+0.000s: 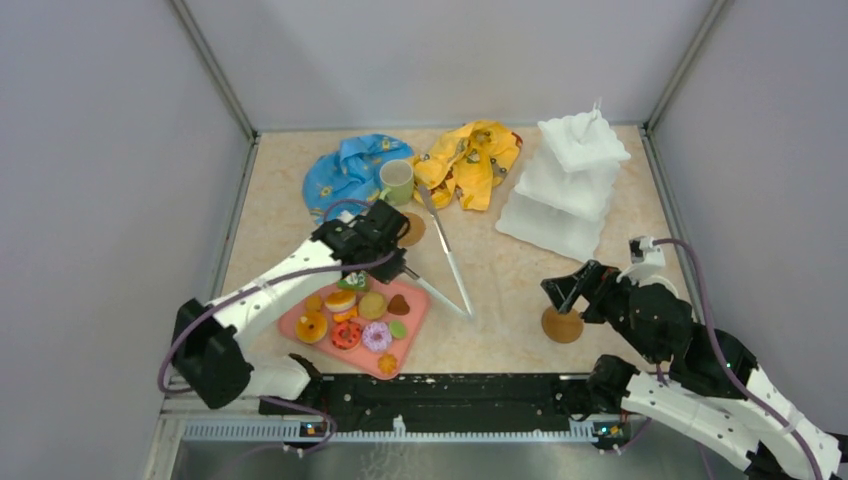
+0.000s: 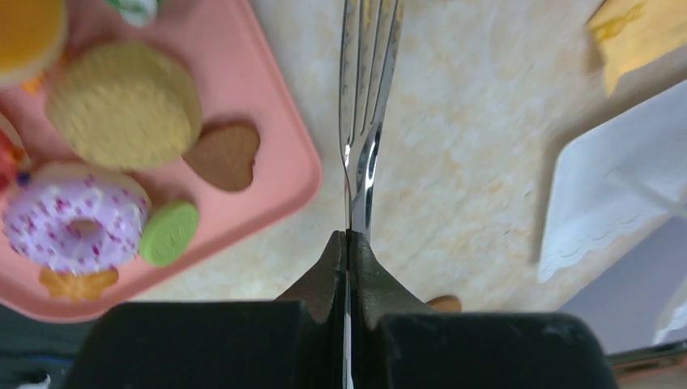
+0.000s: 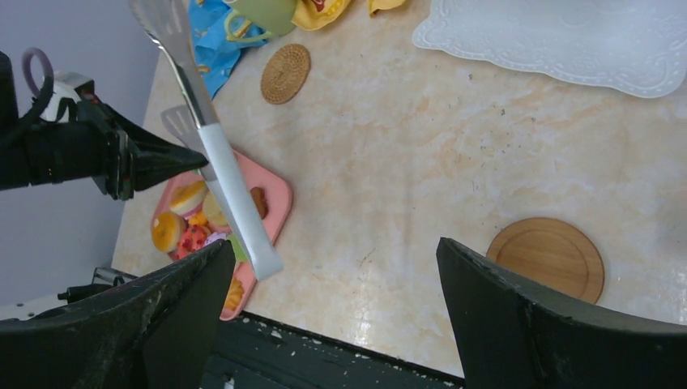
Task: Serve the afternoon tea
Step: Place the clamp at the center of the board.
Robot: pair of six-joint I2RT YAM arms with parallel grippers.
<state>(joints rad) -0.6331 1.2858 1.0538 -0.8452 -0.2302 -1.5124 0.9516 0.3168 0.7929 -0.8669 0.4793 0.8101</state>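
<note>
Toy pastries and donuts (image 1: 345,315) lie on a flat pink tray (image 1: 415,318); they also show in the left wrist view (image 2: 77,227). My left gripper (image 1: 400,268) (image 2: 347,237) is shut on one arm of silver tongs (image 1: 450,265) (image 2: 364,121) beside the tray's right edge. The white three-tier stand (image 1: 568,180) is at the back right. A pale green mug (image 1: 396,180) stands between the cloths. One woven coaster (image 3: 285,73) lies near it. My right gripper (image 1: 565,290) (image 3: 334,243) is open high above the table, near a wooden coaster (image 1: 562,325) (image 3: 547,258). The white mug is out of view.
A blue cloth (image 1: 345,170) and a yellow cloth (image 1: 468,160) lie crumpled at the back. The tongs' white-handled hinge end hangs in the air over the table mid-front. Grey walls close in the table on three sides.
</note>
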